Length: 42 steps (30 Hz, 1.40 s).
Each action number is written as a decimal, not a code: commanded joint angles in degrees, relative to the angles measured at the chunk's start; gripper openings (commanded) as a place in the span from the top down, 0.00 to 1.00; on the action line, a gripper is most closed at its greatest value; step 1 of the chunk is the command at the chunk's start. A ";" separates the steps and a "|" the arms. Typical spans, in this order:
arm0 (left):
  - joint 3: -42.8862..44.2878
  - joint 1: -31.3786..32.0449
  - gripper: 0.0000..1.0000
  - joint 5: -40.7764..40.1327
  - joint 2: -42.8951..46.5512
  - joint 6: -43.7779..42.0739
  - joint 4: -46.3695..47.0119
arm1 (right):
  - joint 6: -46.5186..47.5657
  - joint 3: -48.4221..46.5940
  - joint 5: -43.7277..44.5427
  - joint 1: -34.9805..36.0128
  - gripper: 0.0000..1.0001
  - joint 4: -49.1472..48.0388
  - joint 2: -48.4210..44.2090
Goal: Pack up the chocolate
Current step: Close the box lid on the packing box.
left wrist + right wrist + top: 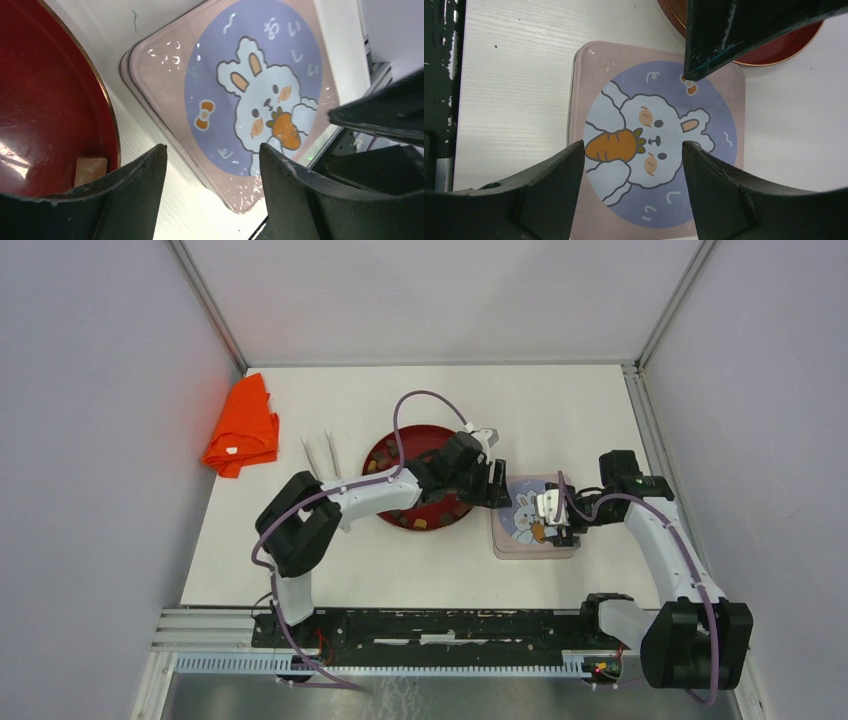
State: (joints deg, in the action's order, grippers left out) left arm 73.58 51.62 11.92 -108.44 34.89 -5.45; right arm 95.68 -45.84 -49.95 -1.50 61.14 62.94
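Note:
A pink square box (532,520) with a rabbit-and-carrot lid lies closed on the table; it also shows in the left wrist view (240,95) and the right wrist view (659,140). A red plate (418,490) left of it holds several small chocolate pieces (420,523); one tan piece (91,169) shows in the left wrist view. My left gripper (497,485) is open and empty, between plate and box at the box's left edge. My right gripper (548,517) is open and empty, just above the lid's right part.
An orange cloth (243,427) lies at the far left. A white pair of tongs (322,453) lies left of the plate. The enclosure walls stand close on both sides and at the back.

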 commanded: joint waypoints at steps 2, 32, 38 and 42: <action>-1.43 0.35 0.26 -3.02 9.09 -1.50 3.20 | -5.30 -3.09 -4.60 0.26 0.23 0.82 0.78; -20.47 -5.10 0.03 -0.36 35.81 -3.36 12.03 | -45.92 -5.61 -1.01 -5.87 0.16 -18.46 -4.43; -21.42 -5.04 0.03 0.17 34.41 -1.67 14.87 | -48.39 -7.36 -2.08 -12.21 0.15 -15.96 -0.45; -21.53 -5.08 0.03 0.91 32.53 0.48 16.40 | -50.60 -5.90 -2.08 -16.59 0.15 -16.56 1.75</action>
State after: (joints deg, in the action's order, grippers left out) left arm 52.07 46.41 11.16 -74.43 31.73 6.09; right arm 49.21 -51.42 -51.83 -14.96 45.08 63.07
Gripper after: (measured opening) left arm 0.969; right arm 0.848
